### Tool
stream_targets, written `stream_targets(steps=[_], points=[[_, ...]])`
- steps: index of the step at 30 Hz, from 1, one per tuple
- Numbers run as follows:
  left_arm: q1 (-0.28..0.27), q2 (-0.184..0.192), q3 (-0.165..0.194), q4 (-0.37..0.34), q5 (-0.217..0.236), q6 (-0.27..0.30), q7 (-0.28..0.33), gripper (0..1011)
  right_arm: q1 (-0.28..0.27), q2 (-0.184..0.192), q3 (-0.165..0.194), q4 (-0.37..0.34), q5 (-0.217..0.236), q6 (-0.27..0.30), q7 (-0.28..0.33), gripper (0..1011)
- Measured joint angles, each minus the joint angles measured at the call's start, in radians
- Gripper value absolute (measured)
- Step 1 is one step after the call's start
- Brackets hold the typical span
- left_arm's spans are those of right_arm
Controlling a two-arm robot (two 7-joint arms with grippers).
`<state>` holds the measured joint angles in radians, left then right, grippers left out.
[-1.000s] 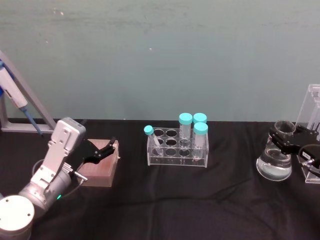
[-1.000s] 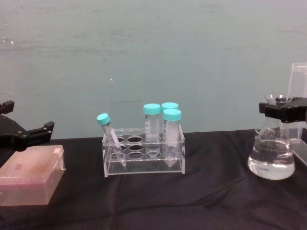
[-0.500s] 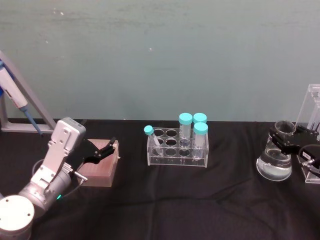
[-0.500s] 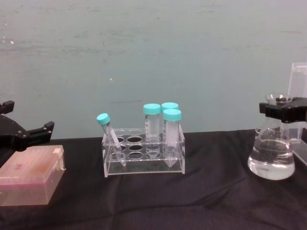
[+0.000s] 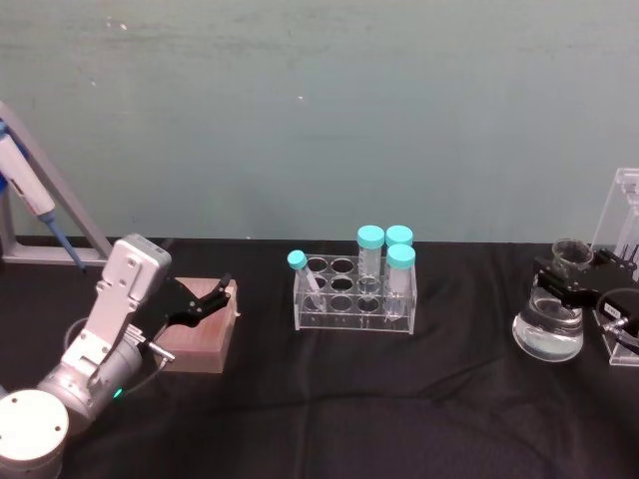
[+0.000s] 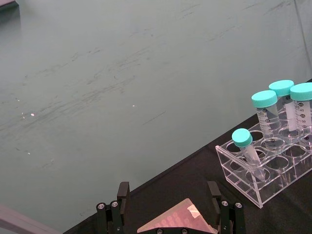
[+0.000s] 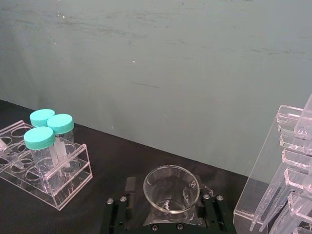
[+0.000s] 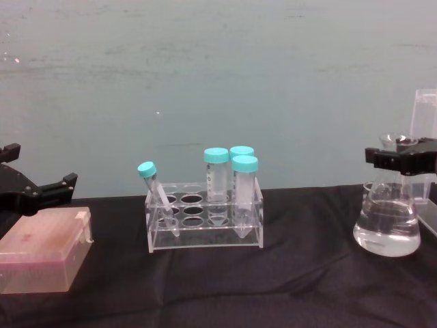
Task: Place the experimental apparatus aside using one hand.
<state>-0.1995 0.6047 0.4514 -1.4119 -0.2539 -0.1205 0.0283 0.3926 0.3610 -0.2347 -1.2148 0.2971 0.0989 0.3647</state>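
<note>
- Head view: the right gripper (image 5: 571, 278), black and two-fingered, sits at the neck of the clear conical flask holding clear liquid (image 5: 548, 324), at the table's right end just beside the tall clear acrylic pipette stand (image 5: 627, 232). The left gripper (image 5: 205, 302), on a silver arm, hangs idle with its fingers spread over the pink flat box (image 5: 200, 331) at the left.
- Left wrist view: the left gripper's fingers (image 6: 123, 197) stand apart either side of the box's shiny lid, gripping nothing. The clear acrylic tube rack (image 6: 265, 168) with teal-capped tubes lies well apart.
- Right wrist view: the flask's flared glass mouth sits between the black jaws, which are opening on both sides of the neck; I judge it is being released.
- Chest view: the flask's base seems to rest on or just above the cloth; I cannot tell which. The fingers are opening around the narrow neck under the lip.
- Doing it well: keep the flask upright so the liquid stays level, move slowly, steer clear of the pipette stand, and let go only once the base is flat on the cloth.
- Surface and room: a black cloth (image 8: 287, 280) with slight wrinkles covers the table; behind is a scuffed plain teal wall (image 8: 218, 82). A blue-and-white pipette (image 5: 25, 180) leans on a grey frame at far left.
</note>
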Motion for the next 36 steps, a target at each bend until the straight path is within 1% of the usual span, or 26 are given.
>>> stream_targets(steps=[1, 4, 5, 6, 8, 9, 11, 13, 27, 36], points=[[0.0, 0.0, 0.0, 0.0, 0.0, 0.0, 0.0, 1000, 0.0, 0.0, 0.0, 0.0, 0.0, 0.0, 0.0, 716], [0.0, 0.0, 0.0, 0.0, 0.0, 0.0, 0.0, 1000, 0.0, 0.0, 0.0, 0.0, 0.0, 0.0, 0.0, 769], [0.0, 0.0, 0.0, 0.0, 0.0, 0.0, 0.0, 1000, 0.0, 0.0, 0.0, 0.0, 0.0, 0.0, 0.0, 809], [0.0, 0.0, 0.0, 0.0, 0.0, 0.0, 0.0, 1000, 0.0, 0.0, 0.0, 0.0, 0.0, 0.0, 0.0, 820], [0.0, 0.0, 0.0, 0.0, 0.0, 0.0, 0.0, 1000, 0.0, 0.0, 0.0, 0.0, 0.0, 0.0, 0.0, 898], [0.0, 0.0, 0.0, 0.0, 0.0, 0.0, 0.0, 1000, 0.0, 0.0, 0.0, 0.0, 0.0, 0.0, 0.0, 898], [0.0, 0.0, 0.0, 0.0, 0.0, 0.0, 0.0, 1000, 0.0, 0.0, 0.0, 0.0, 0.0, 0.0, 0.0, 973], [0.0, 0.0, 0.0, 0.0, 0.0, 0.0, 0.0, 1000, 0.0, 0.0, 0.0, 0.0, 0.0, 0.0, 0.0, 1003], [0.0, 0.0, 0.0, 0.0, 0.0, 0.0, 0.0, 1000, 0.0, 0.0, 0.0, -0.001, 0.0, 0.001, -0.001, 1000], [0.0, 0.0, 0.0, 0.0, 0.0, 0.0, 0.0, 1000, -0.028, 0.0, 0.011, -0.05, -0.019, 0.033, -0.049, 1000]])
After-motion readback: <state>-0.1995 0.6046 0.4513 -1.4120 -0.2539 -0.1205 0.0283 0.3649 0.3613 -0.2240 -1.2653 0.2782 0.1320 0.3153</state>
